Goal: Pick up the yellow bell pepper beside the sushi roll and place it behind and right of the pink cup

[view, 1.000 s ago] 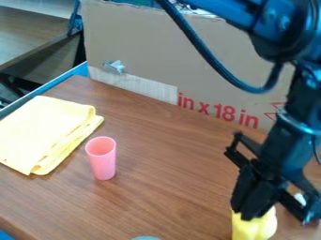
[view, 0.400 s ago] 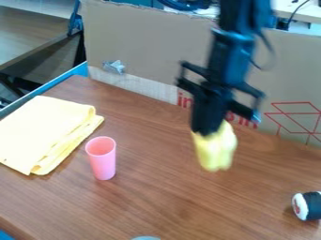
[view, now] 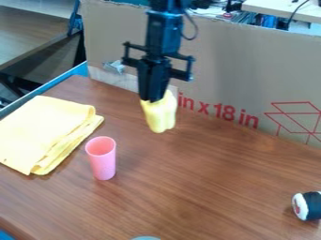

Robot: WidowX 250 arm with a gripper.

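Legible print: one item. Red lettering (view: 224,112) on the upright cardboard panel (view: 238,61) behind the worktop (view: 207,173) reads "in x 18 in". It stands low on the panel, slopes down to the right and begins just beside the right end of a pale strip (view: 116,79) on the same panel. To its right, a red line figure (view: 291,102) of joined straight lines is printed on the cardboard; it bears no readable characters and runs to the right edge of the view.
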